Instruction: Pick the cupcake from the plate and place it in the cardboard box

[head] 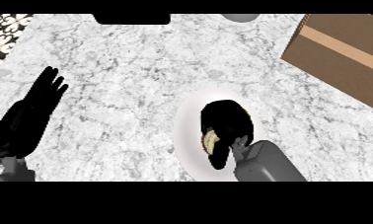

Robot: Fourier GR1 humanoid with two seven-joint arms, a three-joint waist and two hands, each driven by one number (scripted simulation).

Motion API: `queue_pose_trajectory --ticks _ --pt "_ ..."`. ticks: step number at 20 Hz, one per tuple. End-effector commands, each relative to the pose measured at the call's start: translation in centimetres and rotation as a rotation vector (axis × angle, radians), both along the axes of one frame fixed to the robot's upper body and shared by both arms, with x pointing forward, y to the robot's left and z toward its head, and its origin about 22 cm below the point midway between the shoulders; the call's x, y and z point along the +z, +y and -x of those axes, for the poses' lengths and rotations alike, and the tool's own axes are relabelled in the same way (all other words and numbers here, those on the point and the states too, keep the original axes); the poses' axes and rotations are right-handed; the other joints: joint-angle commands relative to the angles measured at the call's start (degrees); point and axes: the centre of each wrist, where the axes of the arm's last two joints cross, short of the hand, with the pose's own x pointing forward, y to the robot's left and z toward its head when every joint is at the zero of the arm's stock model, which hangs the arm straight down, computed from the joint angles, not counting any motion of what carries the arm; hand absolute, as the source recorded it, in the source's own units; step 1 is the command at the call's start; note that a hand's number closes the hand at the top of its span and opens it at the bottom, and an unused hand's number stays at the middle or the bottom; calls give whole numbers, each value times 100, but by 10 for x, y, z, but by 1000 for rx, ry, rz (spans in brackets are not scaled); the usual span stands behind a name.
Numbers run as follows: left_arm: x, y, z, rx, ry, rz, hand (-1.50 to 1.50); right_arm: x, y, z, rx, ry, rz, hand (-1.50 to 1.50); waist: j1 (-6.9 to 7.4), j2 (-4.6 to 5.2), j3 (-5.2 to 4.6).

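Step in hand: the grasp. Right hand [227, 122] sits over the plate [188, 119] at about 5 o'clock on the counter [131, 60], fingers curled down around the cupcake [211, 141]. Only a pale sliver of the cupcake shows at the hand's 7 o'clock side; the rest is hidden under the fingers. Looks like it is wrapped round it, still on the plate; can't tell if it is lifted off yet.

Left hand [33, 112] rests at 9 o'clock, fingers straight and up, holding nothing, well apart from the plate.

Box [339, 53] is at 2 o'clock, partly cut by the right edge, a lighter tape strip across it. Can't tell from here whether its top is open.

Next move, as I judge it: lift straight up clear of the plate, carry toward 2 o'clock, get over the box, then release. Transport and placing not yet done.
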Motion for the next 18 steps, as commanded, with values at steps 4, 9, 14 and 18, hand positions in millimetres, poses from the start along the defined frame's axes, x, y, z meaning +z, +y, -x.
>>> queue_pose_trajectory --ticks 4,9,14,18 --pt "0 5 -1 22 -3 0 0 16 -145 -15 169 -69 78 150 -98 28 14" --pt "0 -2 6 4 -9 -5 0 -8 -173 -9 196 -105 27 150 -9 14 4" --pt "4 -5 -9 4 6 -22 0 20 -189 -9 157 -243 59 150 -42 10 2" --pt "7 -4 -2 -10 5 5 0 69 -206 -14 162 -377 -22 150 -45 -1 1"
